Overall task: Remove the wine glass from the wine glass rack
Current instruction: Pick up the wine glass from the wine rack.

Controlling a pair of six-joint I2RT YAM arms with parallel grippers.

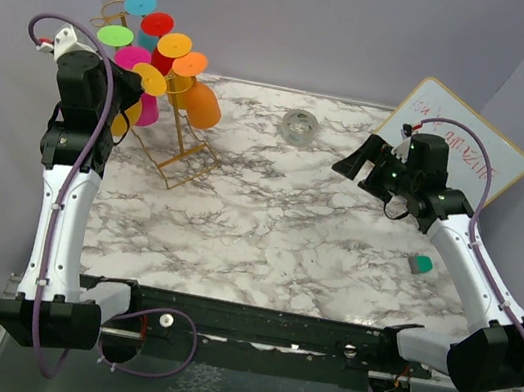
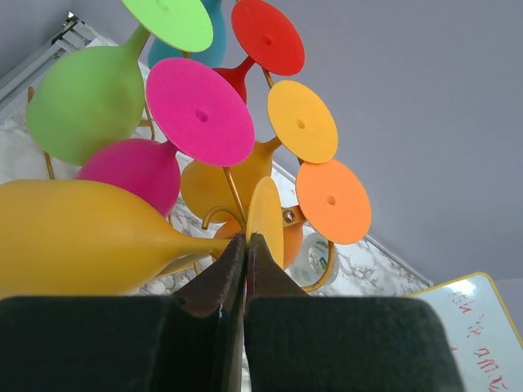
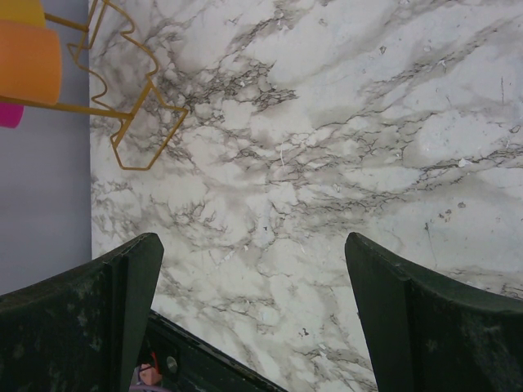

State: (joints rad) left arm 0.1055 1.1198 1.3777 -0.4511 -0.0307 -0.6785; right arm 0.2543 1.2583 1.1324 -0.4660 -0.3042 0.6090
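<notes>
Marbled tabletop runs from the arms' bases out to plain grey walls. Over its bare middle, on the right side, the right gripper hovers with its fingers spread wide, holding nothing and touching nothing. Farther out at the left, the wine glass being worked is the yellow one, hanging upside down at a tilt with its bowl toward the left arm and its round foot edge-on just past the fingertips. It looks like opaque coloured plastic rather than real glass: probably light, stiff and smooth, unlikely to shatter but easy to let swivel or slip. The thin stem next to the foot seems the best place to take it, since the bowl is too wide and rounded. The left gripper has its fingers pressed together right at that stem. Whether the stem is actually pinched between them or only lies against the tips cannot be told. Beyond, the gold wire rack stands at the far left corner with the other glasses crowded close around, so a careless pull would likely knock them.
</notes>
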